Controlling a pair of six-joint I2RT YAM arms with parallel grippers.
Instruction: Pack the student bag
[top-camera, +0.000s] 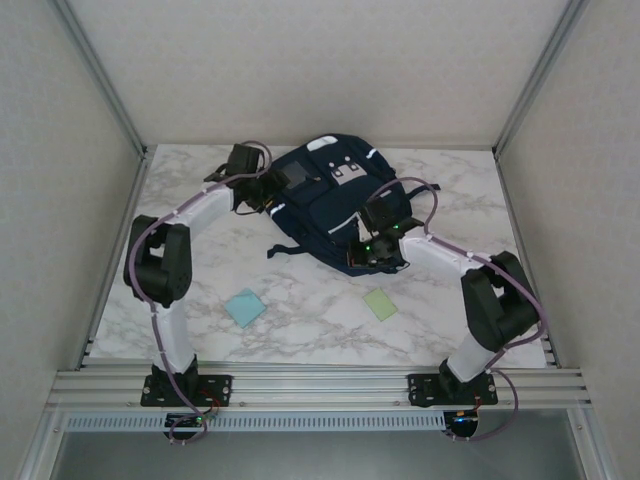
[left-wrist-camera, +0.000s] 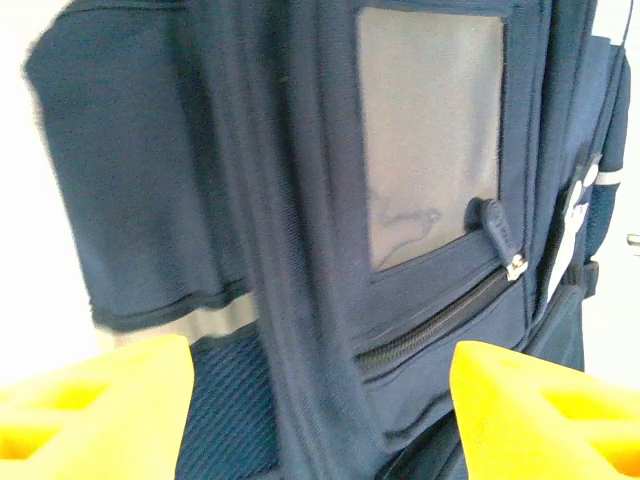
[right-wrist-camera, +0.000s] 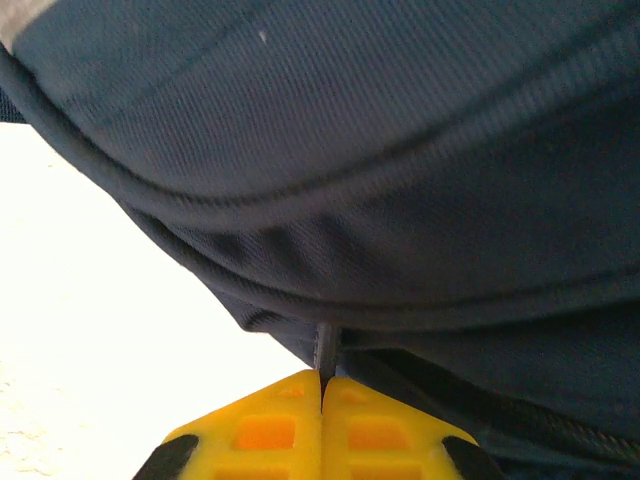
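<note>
The right claw (right-wrist-camera: 322, 395) is clenched, its two yellow fingertips pressed together on a thin dark tab (right-wrist-camera: 326, 345) that sticks out from a seam of the student bag (top-camera: 325, 200). We cannot tell whether the tab is a zip pull or a fabric loop. From above, this claw sits at the bag's near right edge, touching it.

The left claw (left-wrist-camera: 320, 400) is released. Its yellow fingers (left-wrist-camera: 100, 410) stand wide apart, with a raised fold of the bag's navy fabric running between them and neither finger pressing on it. Just beyond, on the bag's face, are a grey patch (left-wrist-camera: 430, 130), a closed zipper (left-wrist-camera: 430, 325) under it, and that zipper's pull (left-wrist-camera: 497, 228). This claw is at the bag's left side.

The bag lies flat on the marble table (top-camera: 470, 200), face up. Its long axis runs from the far end toward the arms, leaning a little to the right at the near end. Both claws are at the bag. The right claw has the near end, so the bag's length stretches away from it. The left claw meets the bag side-on.

Nearer the arms than the bag lie a light blue square (top-camera: 244, 307) and a light green square (top-camera: 380, 303), well apart from each other and not touching the bag.

We judge that the bag needs opening next, and the right claw's pull would have to follow the seam.
</note>
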